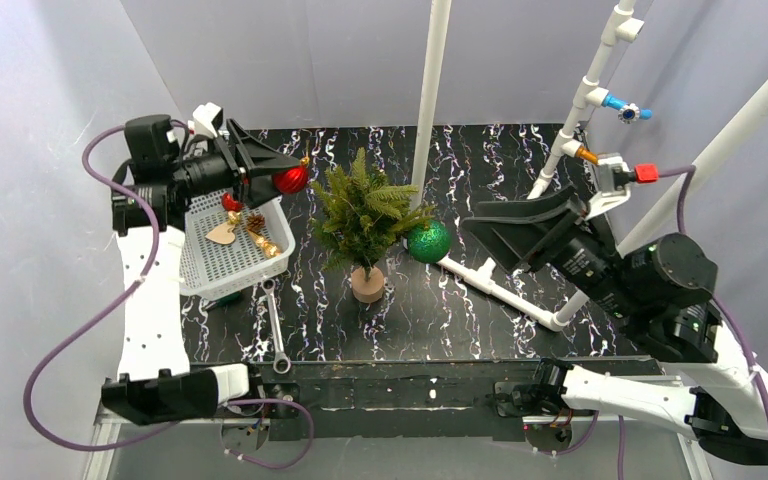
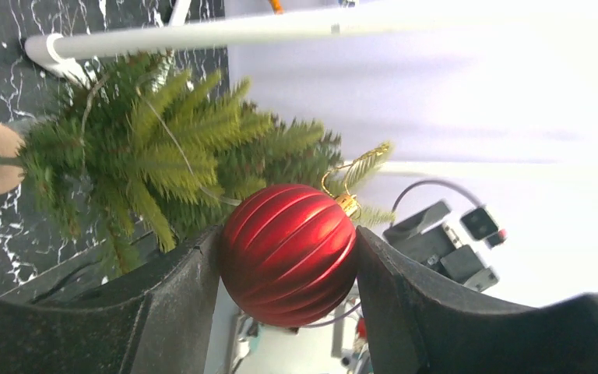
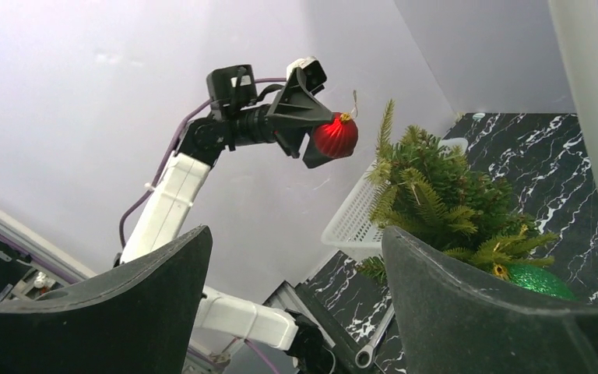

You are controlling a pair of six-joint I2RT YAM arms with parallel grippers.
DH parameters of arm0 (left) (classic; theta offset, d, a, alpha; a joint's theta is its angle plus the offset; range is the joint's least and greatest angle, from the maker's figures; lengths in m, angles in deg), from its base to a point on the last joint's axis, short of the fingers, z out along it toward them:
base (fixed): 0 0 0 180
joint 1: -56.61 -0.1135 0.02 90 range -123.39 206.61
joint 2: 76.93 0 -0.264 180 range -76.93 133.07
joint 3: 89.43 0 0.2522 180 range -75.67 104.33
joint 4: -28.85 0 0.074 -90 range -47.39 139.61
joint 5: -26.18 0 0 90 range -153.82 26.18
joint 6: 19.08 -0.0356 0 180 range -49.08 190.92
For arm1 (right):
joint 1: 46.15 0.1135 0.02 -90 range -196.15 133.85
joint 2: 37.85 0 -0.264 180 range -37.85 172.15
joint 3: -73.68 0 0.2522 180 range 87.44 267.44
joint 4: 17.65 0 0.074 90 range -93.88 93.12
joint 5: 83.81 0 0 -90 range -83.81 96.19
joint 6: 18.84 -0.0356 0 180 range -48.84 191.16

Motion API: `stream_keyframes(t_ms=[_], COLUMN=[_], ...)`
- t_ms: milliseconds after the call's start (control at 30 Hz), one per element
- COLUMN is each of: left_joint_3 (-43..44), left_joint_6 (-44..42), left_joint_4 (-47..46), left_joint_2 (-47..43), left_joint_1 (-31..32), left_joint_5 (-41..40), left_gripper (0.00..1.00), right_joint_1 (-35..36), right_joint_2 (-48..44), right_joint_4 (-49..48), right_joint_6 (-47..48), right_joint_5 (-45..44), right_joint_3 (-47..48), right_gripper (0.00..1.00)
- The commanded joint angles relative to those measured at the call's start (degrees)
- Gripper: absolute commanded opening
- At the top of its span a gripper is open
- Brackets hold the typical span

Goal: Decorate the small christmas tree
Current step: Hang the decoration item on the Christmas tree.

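left gripper (image 1: 285,178): clamped on the red bauble (image 2: 288,253), held up beside the tree's top.
right gripper (image 3: 296,234): jaws stood wide with nothing between them, to the right of the tree.
small christmas tree (image 1: 363,215): stood upright near the middle of the table (image 1: 460,310), with a green bauble (image 1: 427,241) at its right side.
basket (image 1: 230,265): sat by the table's left edge, small ornaments inside.
wrench (image 1: 276,330): lay by the near edge.
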Motion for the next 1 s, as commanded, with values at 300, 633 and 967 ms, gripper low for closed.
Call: stream_keyframes(t_ms=[300,633,967], left_joint_3=[10.46,3.77,-2.46], left_joint_6=[-19.14,-27.99,-34.45], left_joint_4=[19.65,22.12,31.19], left_joint_2=[2.56,-0.89,-2.83], left_joint_1=[-3.07,-3.74,-4.27], left_joint_5=[9.37,12.55,9.35], left_gripper=[0.0,0.0,0.0], right_joint_1=[0.05,0.05,0.05], right_joint_2=[-0.99,-0.73,-0.99], right_joint_4=[0.87,0.56,0.69], right_joint_6=[1.04,0.14,-0.65], right_joint_5=[-1.38,-0.36,-0.01], right_joint_3=[0.71,0.02,-0.65], right_gripper=[0.89,0.89,0.89])
